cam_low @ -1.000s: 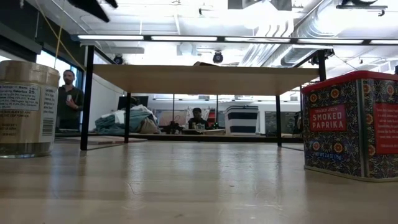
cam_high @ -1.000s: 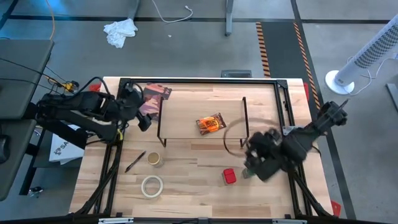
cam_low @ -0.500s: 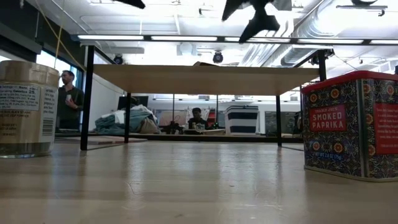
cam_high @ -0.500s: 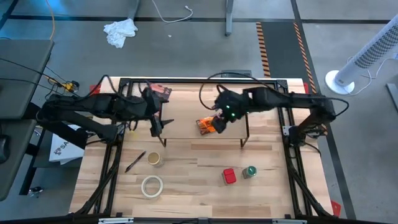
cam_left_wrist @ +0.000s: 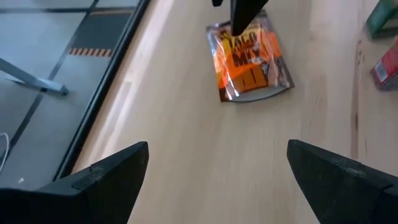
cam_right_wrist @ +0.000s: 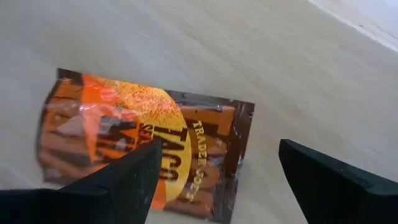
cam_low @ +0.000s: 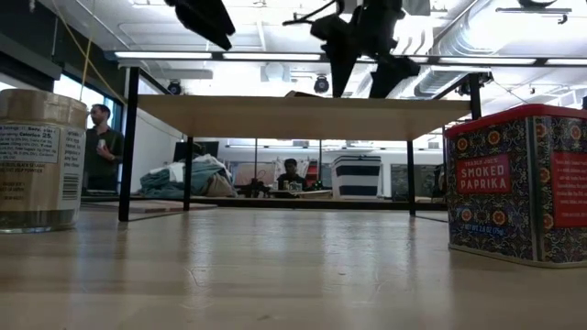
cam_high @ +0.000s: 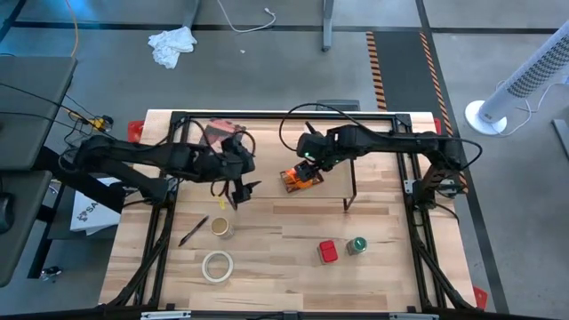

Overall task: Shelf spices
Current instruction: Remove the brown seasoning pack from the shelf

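Hovering over packet (cam_high: 300, 178) on shelf (cam_high: 267, 182): R gripper (cam_high: 308, 165), fingers spread, nothing held. L gripper (cam_high: 242, 187) spread too, above shelf's left end. Tin (cam_high: 328, 252), green jar (cam_high: 356, 245), tan jar (cam_high: 220, 228) on bench (cam_high: 267, 267).

In the high view, the shelf (cam_high: 267, 182) top is bare left of centre; the taco seasoning packet (cam_high: 300, 177) and right gripper (cam_high: 307, 163) crowd its middle. The left gripper (cam_high: 238, 188) blocks the shelf's left end. The table (cam_high: 284, 271) along the bottom centre lies open.

Bright overhead strip lights (cam_low: 275, 57) — wrist views motion-blurred — soft shadows.
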Controlling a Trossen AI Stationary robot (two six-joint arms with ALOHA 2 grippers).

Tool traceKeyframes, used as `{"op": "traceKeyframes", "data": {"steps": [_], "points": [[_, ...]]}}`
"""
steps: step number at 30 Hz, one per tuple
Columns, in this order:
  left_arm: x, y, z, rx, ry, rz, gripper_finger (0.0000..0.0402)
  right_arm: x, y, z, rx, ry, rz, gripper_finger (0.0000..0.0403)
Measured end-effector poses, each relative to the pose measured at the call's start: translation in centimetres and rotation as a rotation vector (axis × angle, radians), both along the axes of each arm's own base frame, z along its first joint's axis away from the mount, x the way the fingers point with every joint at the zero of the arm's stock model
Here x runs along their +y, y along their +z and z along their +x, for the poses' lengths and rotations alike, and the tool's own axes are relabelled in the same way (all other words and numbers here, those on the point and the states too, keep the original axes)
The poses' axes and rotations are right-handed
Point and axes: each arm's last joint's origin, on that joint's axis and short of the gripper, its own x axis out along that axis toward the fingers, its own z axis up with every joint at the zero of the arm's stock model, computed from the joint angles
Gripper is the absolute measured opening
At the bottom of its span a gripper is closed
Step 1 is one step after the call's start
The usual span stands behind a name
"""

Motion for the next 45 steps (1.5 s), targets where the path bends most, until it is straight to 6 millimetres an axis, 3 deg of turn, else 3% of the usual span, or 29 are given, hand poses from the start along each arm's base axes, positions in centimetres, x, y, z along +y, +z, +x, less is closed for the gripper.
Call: {"op": "traceKeyframes", "data": {"steps": [5,13,20,26,30,33,37,42,45], "points": [[-0.2,-1.4,1.3,0.044,0.015,-0.014,0.0381,0.0,-1.3,0.9,0.028,0.0,0.0,0.0318],[-0.5,-4.0,3.4,0.136,-0.007,-0.038,0.0381,-0.2,-1.7,1.5,0.002,-0.004,-0.017,0.0299],[-0.7,-6.1,4.9,0.194,0.002,-0.041,0.0381,-0.2,-1.7,1.6,0.003,0.006,-0.032,0.0159],[-0.7,-6.3,5.4,0.176,0.007,-0.038,0.0381,-0.2,-1.7,1.5,0.01,0.013,-0.057,0.0023],[-0.4,-4.8,4.2,0.141,0.032,-0.006,0.0381,-0.3,-0.9,1.3,0.013,0.036,-0.068,0.0012],[-0.1,-2.8,2.8,0.068,0.058,0.029,0.0381,-0.3,1.3,1.2,-0.033,0.066,-0.1,0.0005],[0.2,0.3,0.4,-0.079,0.095,0.016,0.0381,0.1,5.7,1.0,-0.137,0.192,-0.193,0.0004],[0.3,4.6,-2.8,-0.352,0.044,-0.163,0.0381,2.2,11.7,1.0,-0.309,0.479,-0.369,0.0002],[0.2,6.9,-4.4,-0.521,-0.03,-0.293,0.0381,3.5,14.2,0.7,-0.39,0.597,-0.448,0.0002]]}}
